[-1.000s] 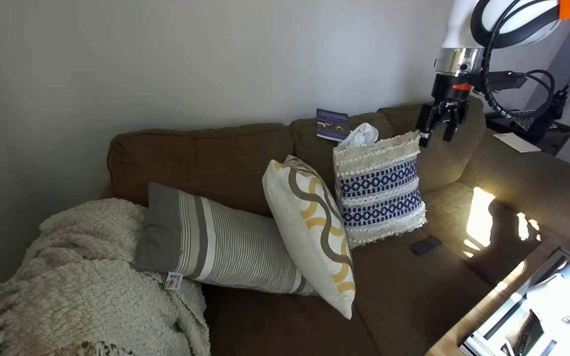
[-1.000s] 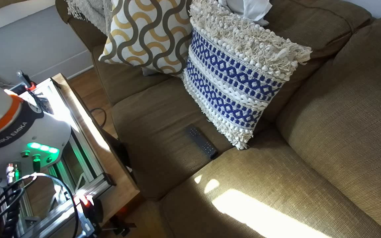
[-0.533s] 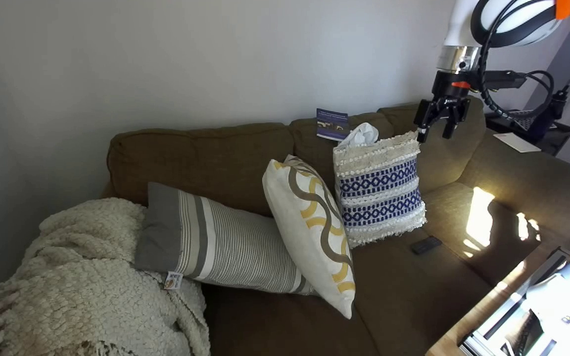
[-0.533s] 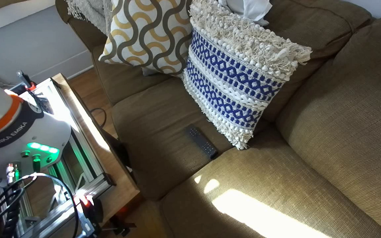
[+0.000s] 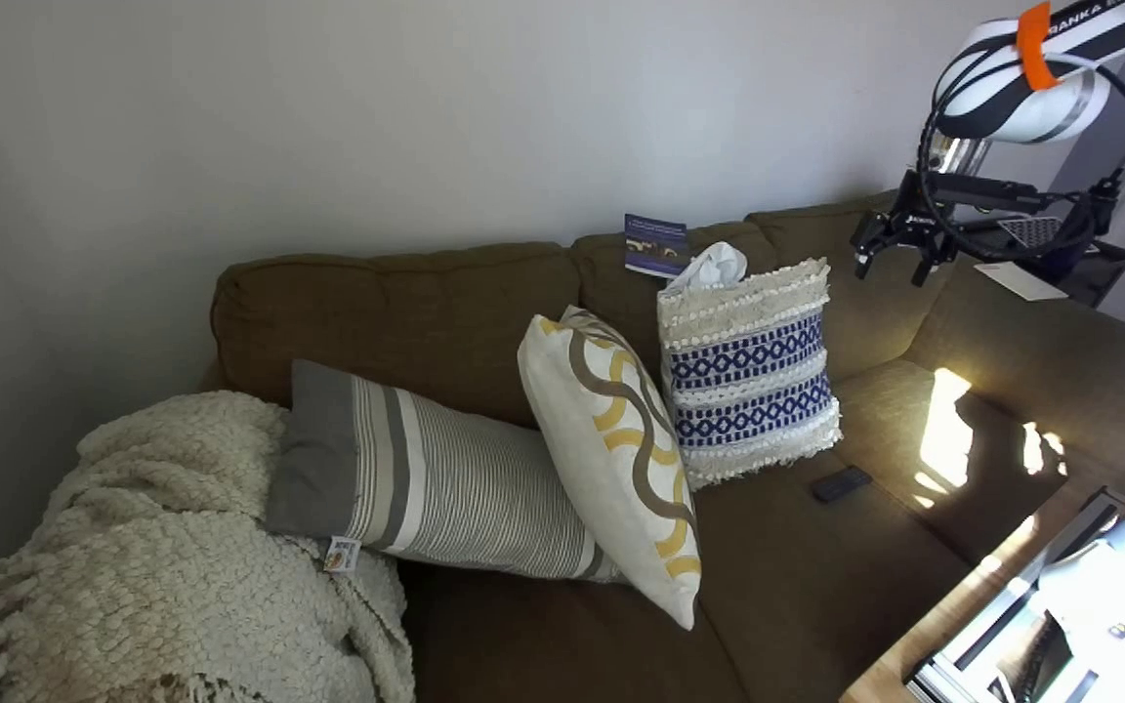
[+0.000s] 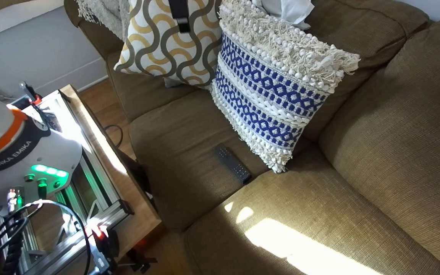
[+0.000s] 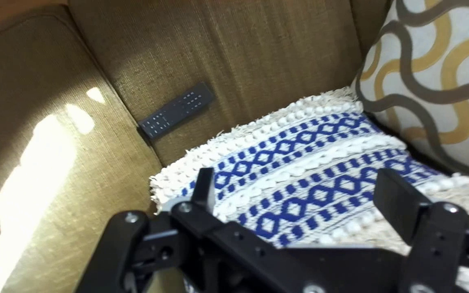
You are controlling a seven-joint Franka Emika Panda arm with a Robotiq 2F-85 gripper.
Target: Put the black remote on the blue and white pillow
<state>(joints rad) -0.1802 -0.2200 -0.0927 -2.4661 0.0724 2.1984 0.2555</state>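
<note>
The black remote lies flat on the brown seat cushion in both exterior views, in front of the pillow. It also shows in the wrist view, upper left of the jaws. The blue and white pillow leans on the couch back in both exterior views and fills the middle of the wrist view. My gripper is open and empty, in the air above the couch. In the wrist view the gripper has its jaws wide apart with the pillow behind them. One finger shows at an exterior view's top edge.
A cream pillow with tan swirls leans beside the blue and white one. A grey striped pillow and a fluffy blanket lie farther along. A booklet and white cloth are behind. The robot's wooden table stands before the couch.
My gripper has moved right and slightly down in an exterior view, away from the pillow's top corner. One finger has come into the other exterior picture. The remote and pillows have not moved.
</note>
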